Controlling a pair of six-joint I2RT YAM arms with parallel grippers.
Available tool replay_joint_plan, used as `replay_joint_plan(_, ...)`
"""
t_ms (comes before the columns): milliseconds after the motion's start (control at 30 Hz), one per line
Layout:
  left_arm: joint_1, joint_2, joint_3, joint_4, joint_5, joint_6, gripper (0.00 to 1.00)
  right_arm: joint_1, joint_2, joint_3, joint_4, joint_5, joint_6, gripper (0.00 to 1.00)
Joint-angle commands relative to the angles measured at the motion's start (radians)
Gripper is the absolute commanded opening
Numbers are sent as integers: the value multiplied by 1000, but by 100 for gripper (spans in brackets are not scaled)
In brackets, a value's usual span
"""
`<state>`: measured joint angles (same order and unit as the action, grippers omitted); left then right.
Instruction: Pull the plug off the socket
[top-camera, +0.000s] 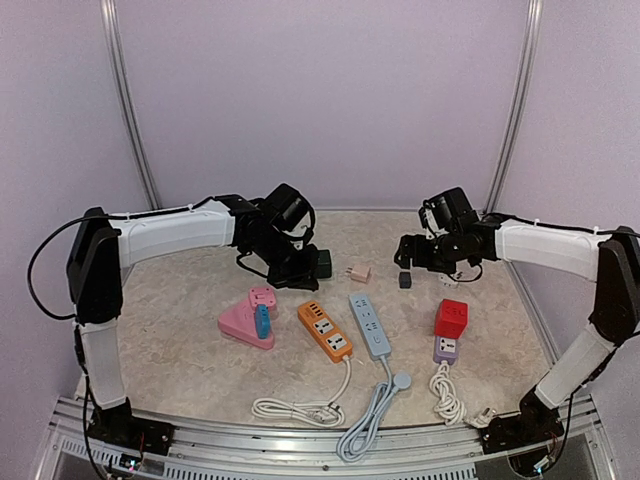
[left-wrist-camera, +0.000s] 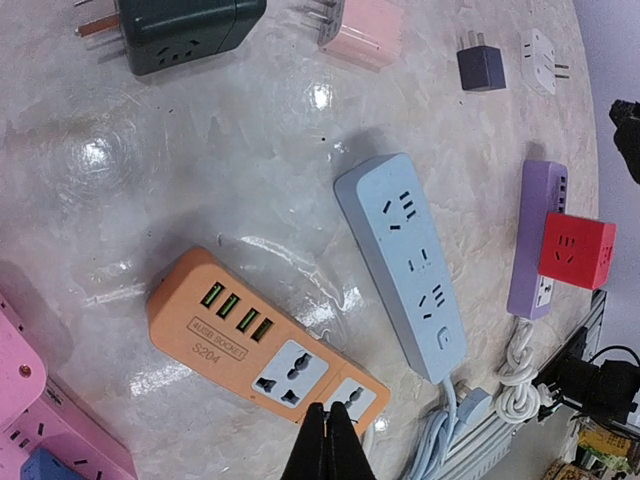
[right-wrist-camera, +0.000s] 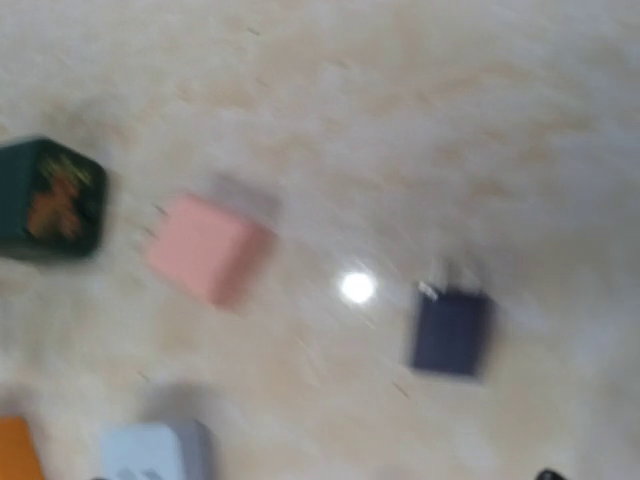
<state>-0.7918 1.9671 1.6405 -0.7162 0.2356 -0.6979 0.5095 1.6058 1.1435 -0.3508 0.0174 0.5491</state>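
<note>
Grippers held above table (top-camera: 190, 300)
Left gripper (left-wrist-camera: 323, 425) is shut, empty; right gripper (top-camera: 404, 250) is wide open. Dark plug (top-camera: 405, 280) lies apart from pink plug (top-camera: 359, 273), away from table edges.

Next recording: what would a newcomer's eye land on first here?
Four bright power strips fan across the middle of the table: a pink strip at the left with a blue plug standing in it, an orange strip, a light blue strip, and a purple strip at the right carrying a red cube plug. Behind them lie loose adapters, among them a dark green adapter, a pink adapter and a dark blue adapter.
</note>
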Motion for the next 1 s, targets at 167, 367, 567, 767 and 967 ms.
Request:
replay_joint_plan(167, 6, 20, 29, 28, 27, 18, 0, 58, -204, -123, -289, 201, 60, 92)
replay_joint_plan(367, 12, 15, 25, 47, 53, 31, 0, 98, -321, -181, -419, 295, 224, 94)
replay_joint_plan(567, 17, 6, 20, 54, 70, 51, 0, 127, -351, -247, -448, 328, 348, 96)
replay_joint_plan(767, 21, -12, 1, 65, 82, 62, 0, 153, -309, -271, -400, 323, 395, 96)
replay_joint_plan(967, 23, -29, -28, 75, 83, 61, 0, 153, -276, -291, -334, 315, 395, 88)
